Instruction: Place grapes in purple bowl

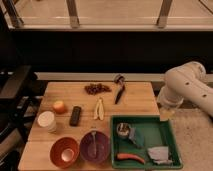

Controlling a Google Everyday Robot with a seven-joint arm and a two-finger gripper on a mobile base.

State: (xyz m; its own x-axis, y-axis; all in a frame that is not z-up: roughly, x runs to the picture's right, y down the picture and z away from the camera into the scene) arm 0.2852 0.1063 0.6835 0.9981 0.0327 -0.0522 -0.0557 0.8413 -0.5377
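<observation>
Grapes (97,88): small dark bunch, upper middle of the wooden table (140,100), near its far edge. Untouched, well apart from any bowl.

Purple bowl (95,146): lower middle of the frame, at the table's near edge, just beside an orange-red bowl (64,151) on its left. A thin utensil seems to lie inside it.

Gripper (166,112): right of the frame, off the table's right edge, under the pale arm (187,85). Claw spread, holding nothing, well apart from the grapes.

Other items: black scoop-like tool (119,91) just right of the grapes; orange fruit (59,106), black remote (75,115) and pale peel (99,108) across the middle; white cup (46,121) at left; green tray (167,131) at lower right, holding a can and oddments.

Step in hand, by judgement: the approach; nothing picked up yet.

Next move calls for: a reach leftward across the table's far side, claw lowered over the bunch, clear of the black tool close by. After that comes a carry toward the near edge, over the remote and peel, into the darker bowl and not its orange-red neighbour.
</observation>
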